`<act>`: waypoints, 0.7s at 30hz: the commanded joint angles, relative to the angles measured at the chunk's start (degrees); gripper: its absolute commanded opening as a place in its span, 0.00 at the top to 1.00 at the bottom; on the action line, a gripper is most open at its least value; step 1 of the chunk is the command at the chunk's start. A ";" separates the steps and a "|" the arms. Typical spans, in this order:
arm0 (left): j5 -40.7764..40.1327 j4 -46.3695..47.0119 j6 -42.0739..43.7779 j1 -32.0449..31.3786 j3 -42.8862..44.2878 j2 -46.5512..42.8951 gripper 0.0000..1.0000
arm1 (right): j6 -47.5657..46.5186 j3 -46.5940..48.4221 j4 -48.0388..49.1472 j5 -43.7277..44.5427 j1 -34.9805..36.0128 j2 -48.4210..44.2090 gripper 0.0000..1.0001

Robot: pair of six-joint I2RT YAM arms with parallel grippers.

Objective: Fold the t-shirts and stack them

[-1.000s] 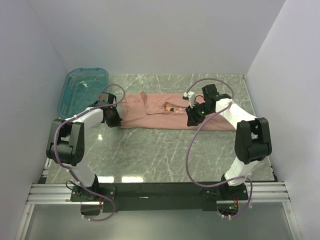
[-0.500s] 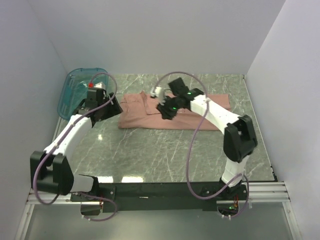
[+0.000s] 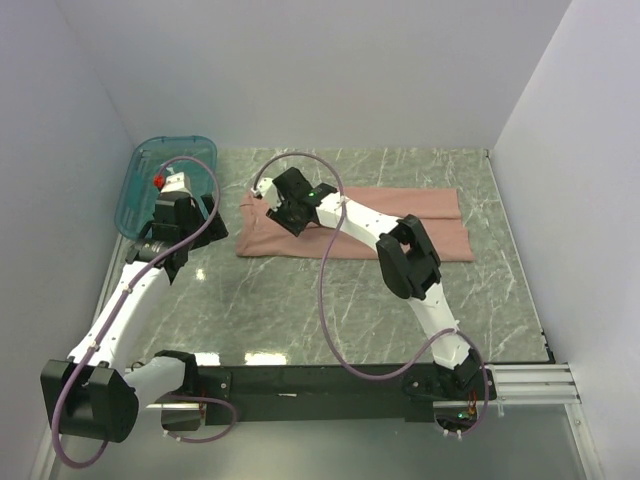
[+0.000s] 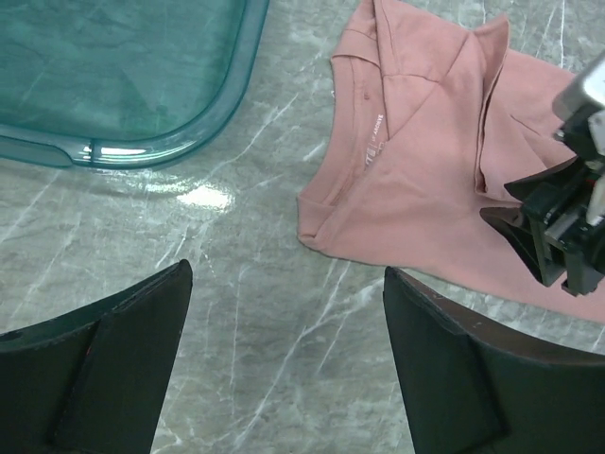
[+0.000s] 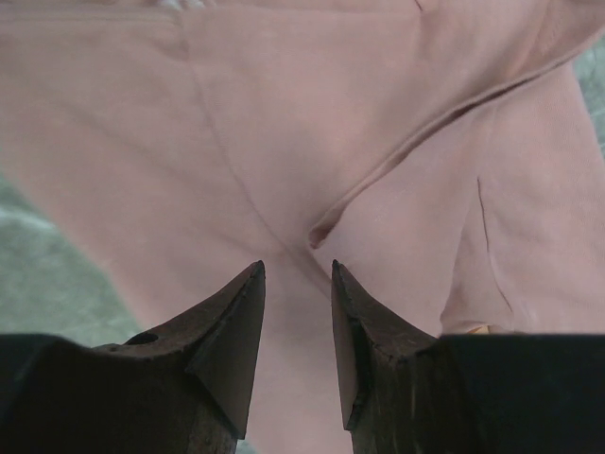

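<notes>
Tabletop of green-grey marble fills middle of overhead view. Dusty-pink t-shirt lies flat across upper centre, folded into long band, collar end toward frame left. Translucent teal bin sits upper left, near shirt's left end but apart from it. Right hand low over shirt's left part, fingers narrowly apart, nothing clamped between them, fold edge just beyond tips. Left hand hovers over bare marble between bin and shirt, fingers wide apart, empty.
</notes>
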 commanded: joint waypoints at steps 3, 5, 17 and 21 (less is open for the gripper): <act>-1.33 1.02 1.13 0.05 -0.11 0.23 0.13 | 1.50 4.22 -0.42 4.57 0.09 1.42 0.59; -1.24 1.37 1.13 0.05 -0.12 -0.03 0.13 | 1.59 4.58 -0.42 4.57 0.26 2.21 0.59; -0.72 1.46 0.95 0.05 -0.38 0.32 0.13 | 1.85 8.09 -1.65 4.74 0.26 7.14 0.59; -0.63 1.55 0.86 0.05 -0.38 0.23 0.13 | 1.94 8.27 -1.21 6.94 0.26 7.58 0.62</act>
